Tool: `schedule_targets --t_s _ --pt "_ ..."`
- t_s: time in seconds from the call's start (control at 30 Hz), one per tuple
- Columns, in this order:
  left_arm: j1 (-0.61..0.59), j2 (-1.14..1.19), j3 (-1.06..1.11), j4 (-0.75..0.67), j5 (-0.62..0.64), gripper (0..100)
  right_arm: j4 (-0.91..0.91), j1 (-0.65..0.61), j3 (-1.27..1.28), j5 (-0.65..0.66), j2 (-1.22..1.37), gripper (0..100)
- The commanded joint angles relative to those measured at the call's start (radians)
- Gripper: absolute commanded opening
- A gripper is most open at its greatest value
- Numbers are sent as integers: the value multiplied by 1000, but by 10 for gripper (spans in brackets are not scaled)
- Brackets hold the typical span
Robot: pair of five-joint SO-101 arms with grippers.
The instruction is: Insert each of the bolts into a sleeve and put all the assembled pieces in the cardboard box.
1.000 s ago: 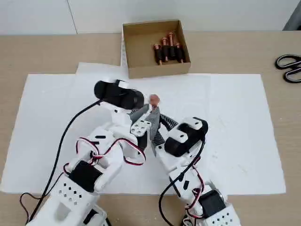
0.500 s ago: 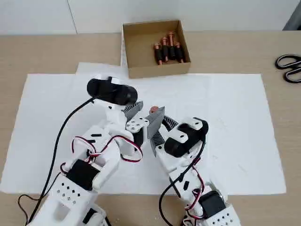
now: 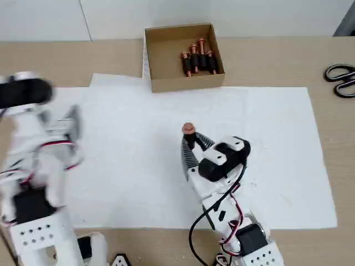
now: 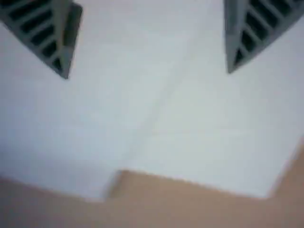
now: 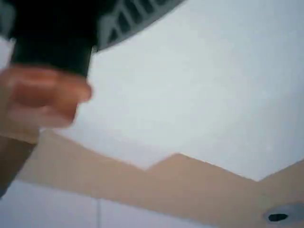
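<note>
Where both arms stand: tan table [image 3: 277, 61], its middle covered by white paper [image 3: 277, 144]; pale wall [image 3: 249, 16] behind.
Right gripper [image 3: 191, 143]: closed on an assembled piece [image 3: 188, 133], held above the paper; black sleeve [image 5: 52, 42] between the fingers, copper bolt head [image 3: 188, 128] past the tips.
Left gripper [image 4: 147, 70]: fingers spread wide with nothing between them; paper edge and bare table beneath.
Cardboard box [image 3: 188, 83]: ahead of the right gripper's tips, well apart, at the paper's far edge; four assembled pieces [image 3: 198, 57] lie side by side inside.
Scissors [image 3: 340, 80]: well off to the right gripper's right, on bare table, cut off at the edge.
Hard to make out: left arm [image 3: 33, 160], well to the right gripper's left, has no clear outline from above; the held sleeve's lower end is hidden by the fingers.
</note>
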Motion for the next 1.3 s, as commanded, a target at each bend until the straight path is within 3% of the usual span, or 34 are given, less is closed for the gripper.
schedule_targets --t_s 0.0,0.17,0.37,0.5,0.67,0.97,1.27 --pt "-203 32 -33 91 -227 203 41 47 -23 32 -16 4" --pt "-316 103 -33 267 -325 203 191 58 -269 75 -5 4" --pt "-259 120 -27 318 -293 201 199 104 -638 190 206 4" --pt "-135 118 -28 315 -169 202 62 125 -893 201 515 4" --pt "-26 118 -28 315 -141 201 -143 131 -1198 203 963 4" --pt "-17 118 -28 322 -141 201 -302 156 -1752 203 1767 4" --pt "-17 117 -28 324 -141 200 -311 209 -2346 196 2489 4"
